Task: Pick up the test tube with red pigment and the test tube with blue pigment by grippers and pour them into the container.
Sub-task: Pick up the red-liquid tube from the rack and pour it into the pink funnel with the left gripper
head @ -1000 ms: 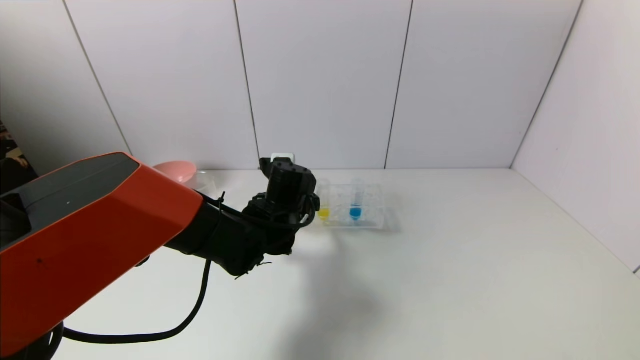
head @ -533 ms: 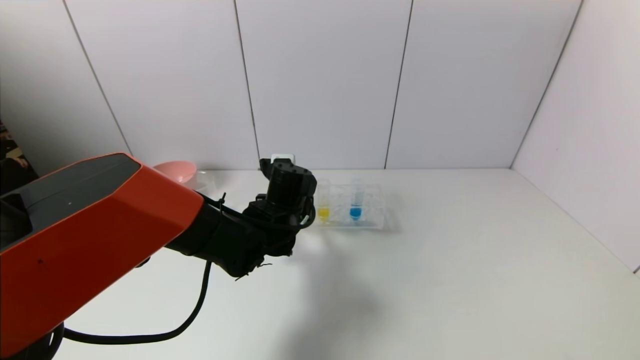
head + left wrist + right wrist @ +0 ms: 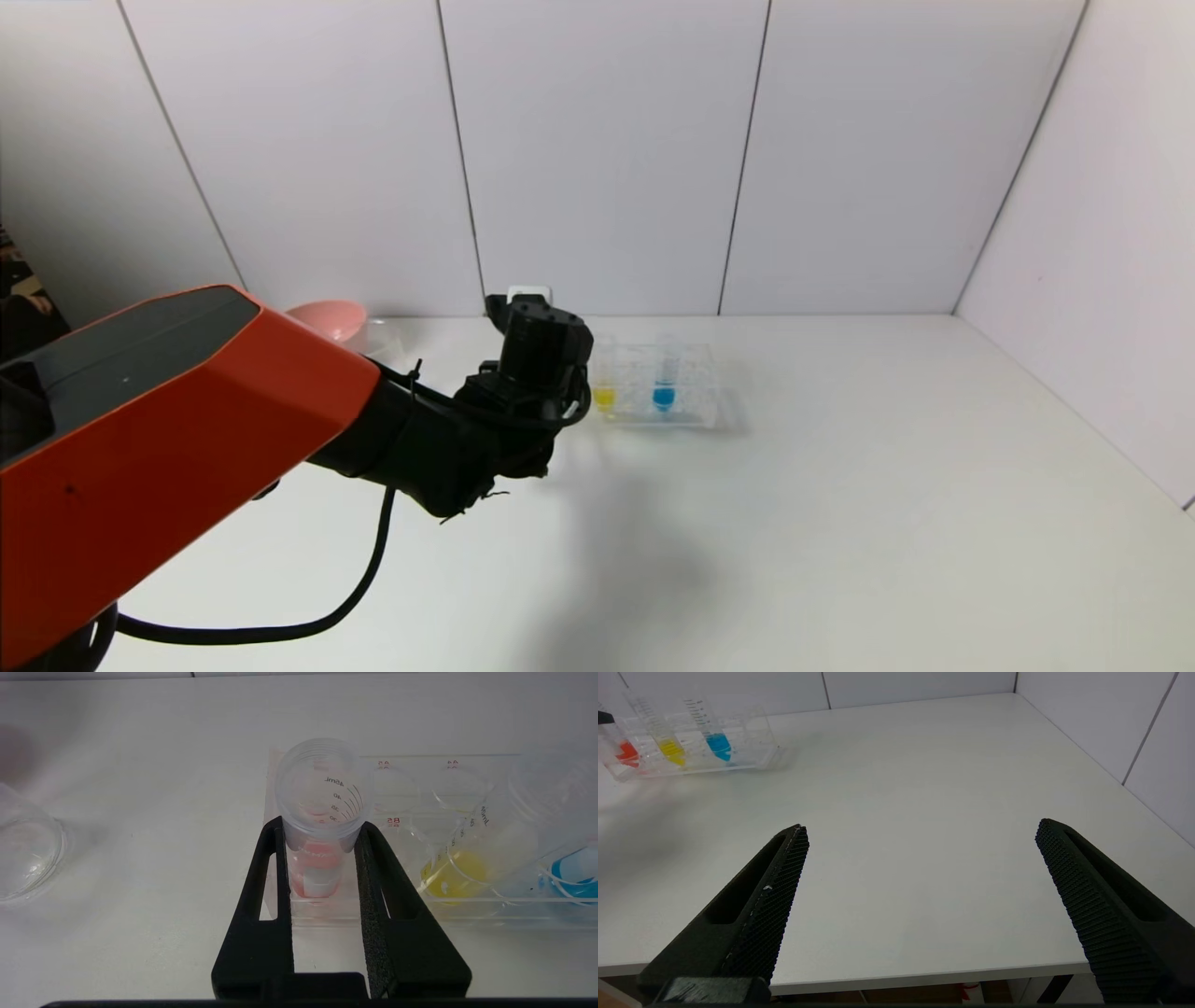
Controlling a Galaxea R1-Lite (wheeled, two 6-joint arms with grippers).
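Reaching across the white table (image 3: 840, 523), the left pincer (image 3: 321, 833) sits at the left end of the clear rack (image 3: 695, 411). Its two black fingers (image 3: 273, 877) press against either side of the red tube (image 3: 317, 812), so the pincer is closed on that tube just below its open mouth. The tube stands upright in the rack's end slot, with its red-orange pigment low down between the fingers and its tip inside the rack. In the head view the left arm and wrist hide this tube.

The yellow tube (image 3: 605, 387) stands two slots along, just beside the pincer. The blue tube (image 3: 664, 385) stands farther along the same rack, upright, with blue pigment at its tip. From the right wrist view the three tubes line up in the rack in the order red (image 3: 626, 749), yellow (image 3: 668, 742), blue (image 3: 714, 737).

A clear container (image 3: 25, 851) sits on the table apart from the rack, on the side away from the yellow and blue tubes. A pink bowl (image 3: 329, 319) rests near the back wall, behind the left arm.

The right pincer (image 3: 920, 858) hovers at the near edge of the table, well apart from the rack, its fingers spread wide with nothing between them.
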